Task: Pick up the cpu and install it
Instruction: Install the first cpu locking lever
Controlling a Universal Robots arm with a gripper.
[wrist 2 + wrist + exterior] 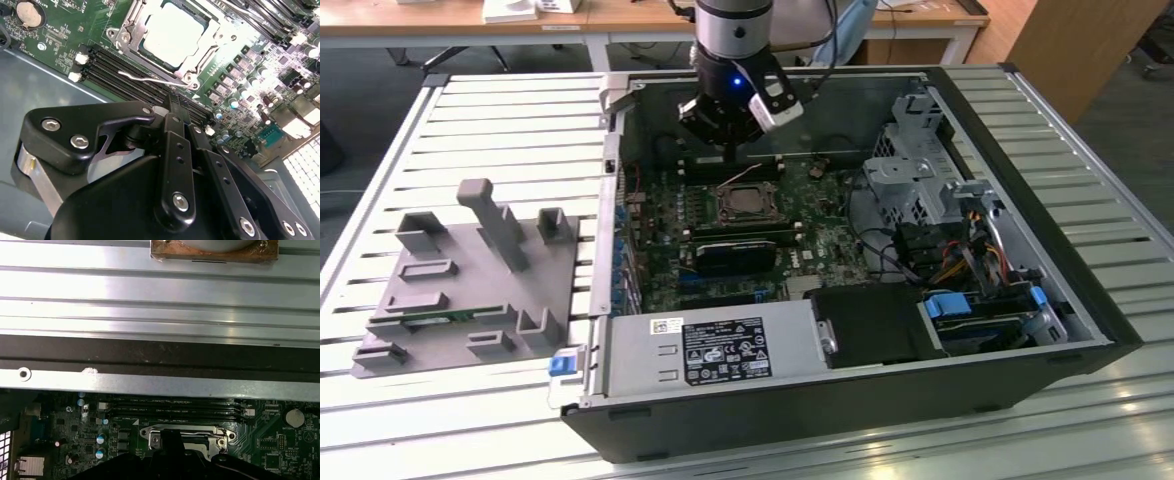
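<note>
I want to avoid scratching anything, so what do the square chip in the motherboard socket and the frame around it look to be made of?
The square silvery-grey cpu looks topped with matte brushed metal, showing a soft, even sheen. The shiny socket frame looks like polished steel, with bright glints along its edges and screws.

Gripper [172, 107] linkage blocks the near part of the motherboard [60, 30] in the second wrist view; fingertips meet at one dark point, gap unreadable. In the first wrist view the gripper [172, 440] covers the middle of the socket [155, 432], and that socket is cut by the picture's edge. Cpu [172, 35] top is washed out by glare; rim edge nearest the socket lever [150, 79] unclear. Copper-coloured plate [215, 252] beyond the socket is cropped. Exterior view: cpu [750, 203] too small to judge seating.
</note>
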